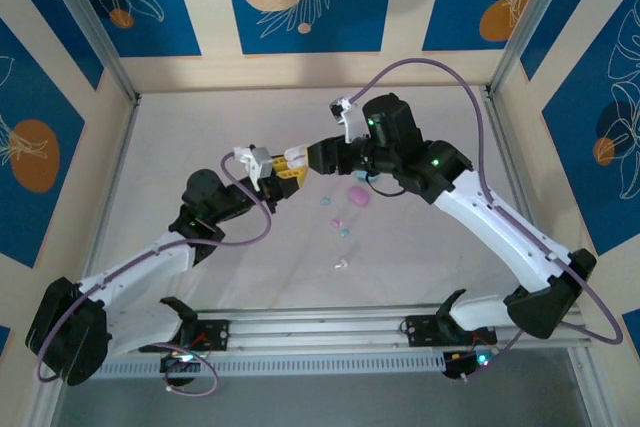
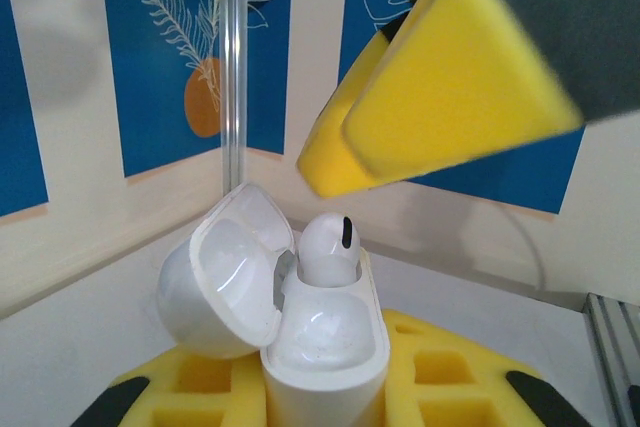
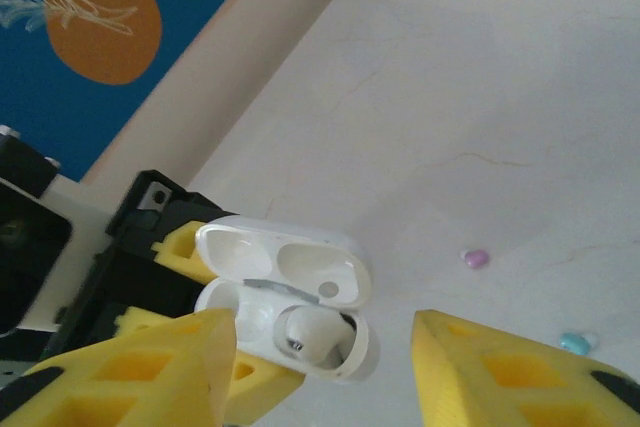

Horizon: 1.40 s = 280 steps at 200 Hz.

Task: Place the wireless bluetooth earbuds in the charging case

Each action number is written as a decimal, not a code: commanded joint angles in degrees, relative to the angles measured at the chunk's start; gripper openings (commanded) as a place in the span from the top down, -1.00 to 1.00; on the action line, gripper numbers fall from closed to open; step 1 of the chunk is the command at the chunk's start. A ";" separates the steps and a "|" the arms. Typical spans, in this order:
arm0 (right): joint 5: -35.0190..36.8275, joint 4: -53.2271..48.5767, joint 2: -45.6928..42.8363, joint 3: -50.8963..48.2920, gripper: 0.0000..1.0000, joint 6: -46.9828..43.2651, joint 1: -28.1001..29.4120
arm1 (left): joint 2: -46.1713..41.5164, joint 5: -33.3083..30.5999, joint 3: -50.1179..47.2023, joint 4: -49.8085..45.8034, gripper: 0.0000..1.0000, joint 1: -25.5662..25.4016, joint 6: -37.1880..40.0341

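Two arms meet over the middle of the pale tabletop (image 1: 200, 127) in the top view. The left gripper (image 1: 279, 171) and the right gripper (image 1: 300, 158) are almost tip to tip. Just right of them a pink pebble-shaped plastic case (image 1: 357, 196) lies on the table. Tiny loose earbuds are scattered nearer the arm bases: a light blue bud (image 1: 325, 201), a pink bud (image 1: 337, 222), a second light blue bud (image 1: 344, 233) just beside the pink one, and a whitish bud (image 1: 340, 264) nearest of all. In the left wrist view, the left gripper's jaws are closed on the lower body of a white pebble-shaped plastic charging case (image 2: 322, 347). The case stands upright between the yellow foam pads (image 2: 470, 387). Its hinged lid (image 2: 225, 282) hangs open to the left, and a white earbud (image 2: 328, 245) stands in one socket, its rounded head above the rim. One yellow finger (image 2: 440, 87) of the right gripper hovers above and to the right of that bud, apart from it. In the right wrist view, the right gripper (image 3: 320, 372) has its two yellow fingers spread wide with nothing gripped between them. Beyond the gap sits the open case (image 3: 235, 312), lid (image 3: 285, 262) on the far side, with the white earbud (image 3: 305, 332) seated inside. A pink bud (image 3: 476, 259) and a light blue bud (image 3: 574, 343) lie on the table to the right.
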 commanded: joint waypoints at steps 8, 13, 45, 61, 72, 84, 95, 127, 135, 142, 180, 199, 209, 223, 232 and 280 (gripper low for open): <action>3.46 2.46 -6.90 -0.66 -0.08 1.55 -0.45 | -2.26 0.53 1.96 -0.76 0.66 -0.55 3.92; 4.36 2.44 -7.79 -1.01 -0.09 1.77 -0.56 | -2.49 0.57 1.91 -0.86 0.66 -0.57 4.38; 10.29 -1.83 -11.85 -4.12 -0.10 5.81 -3.24 | -3.25 0.76 1.73 -0.66 0.66 -0.59 5.89; 10.29 -8.73 -12.17 -4.91 -0.10 11.10 -7.06 | -3.63 0.26 1.72 -0.86 0.66 -0.54 6.07; 7.67 -13.27 -12.06 -5.97 -0.09 14.34 -9.97 | -3.98 -0.16 1.61 -1.03 0.66 -0.56 6.20; 4.27 -16.03 -12.24 -8.85 -0.08 17.43 -12.06 | -4.42 -0.85 1.26 -0.96 0.66 -0.59 6.08; 0.73 -16.60 -12.50 -12.52 -0.08 19.48 -12.72 | -4.73 -1.31 0.90 -0.78 0.66 -0.57 6.08; -6.73 -14.28 -11.45 -26.58 -0.03 28.74 -10.89 | -5.64 -2.03 0.62 -0.78 0.67 -0.56 5.99; -8.09 -12.62 -10.75 -29.95 -0.01 30.93 -9.50 | -5.79 -2.06 0.58 -0.76 0.67 -0.56 5.91; -8.57 -11.13 -10.12 -32.65 -0.01 32.55 -7.83 | -5.94 -2.11 0.60 -0.76 0.66 -0.57 5.92; -5.95 -8.50 -4.76 -38.84 -0.01 37.57 -0.22 | -6.30 -2.15 0.46 -0.95 0.67 -0.57 5.64; -5.53 -8.00 -1.82 -39.48 0.01 37.92 1.17 | -6.29 -2.07 0.30 -0.87 0.67 -0.59 5.41; -5.75 -6.92 -0.62 -40.08 0.02 38.33 1.66 | -6.42 -2.07 0.23 -0.87 0.67 -0.52 5.37; -6.88 -4.70 0.91 -40.97 0.02 38.66 1.92 | -6.73 -2.37 -0.03 -0.95 0.67 -0.57 5.37; -7.32 -3.49 1.93 -41.20 0.02 38.66 2.07 | -7.06 -2.58 -0.13 -1.20 0.67 -0.57 5.45; -7.73 -0.17 7.04 -39.86 0.03 36.91 2.40 | -8.55 -3.55 -1.20 -2.39 0.66 -0.55 5.69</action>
